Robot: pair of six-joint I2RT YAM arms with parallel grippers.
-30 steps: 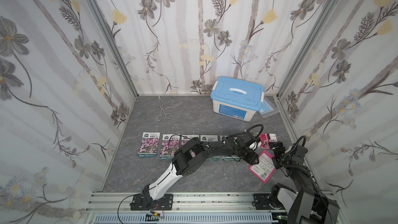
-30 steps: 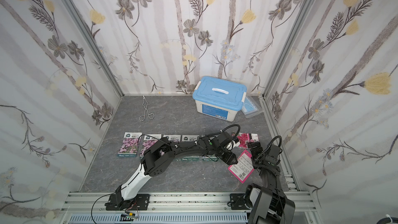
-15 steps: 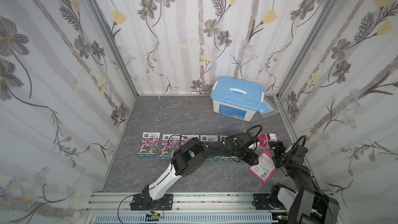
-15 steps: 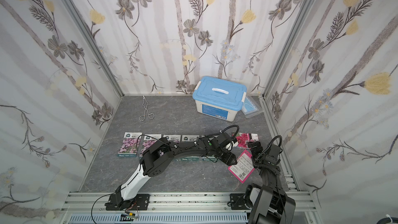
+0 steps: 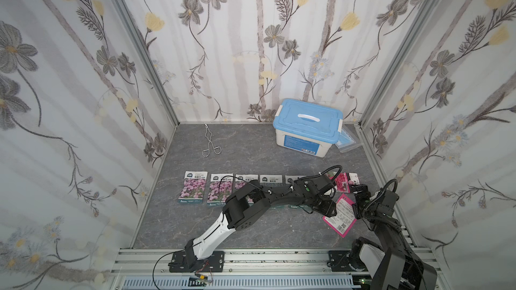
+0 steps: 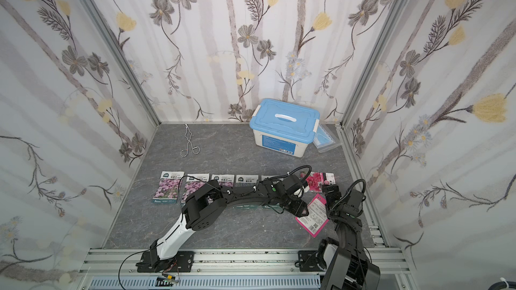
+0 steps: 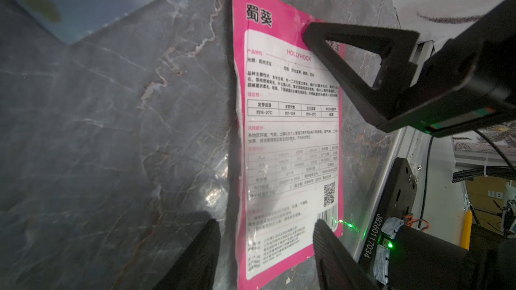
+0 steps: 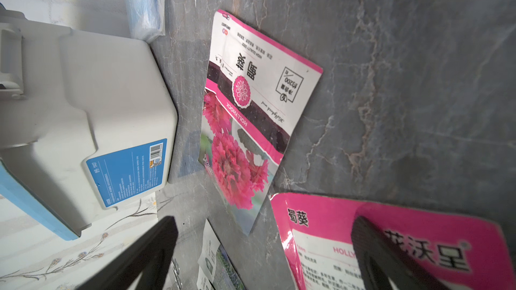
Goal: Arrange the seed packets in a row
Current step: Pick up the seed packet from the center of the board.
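Grey tabletop (image 5: 251, 157), left end effector (image 7: 264, 221) part-open over pink-backed packet (image 7: 290, 124)

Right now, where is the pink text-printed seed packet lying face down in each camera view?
Top view: pink text-printed seed packet, tilted, right of the packet row.
Top view: same packet, same place.
Left wrist: ahead of the open left pincer.
Right wrist: beneath the open right pincer.
Landmark: magenta-flower packet beside it.

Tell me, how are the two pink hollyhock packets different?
The flower-side packet shows magenta blooms; the text-side packet shows its printed back. The flower-side packet lies sideways, farther back; the text-side packet lies slanted, nearer the front. Both say HOLLYHOCK.
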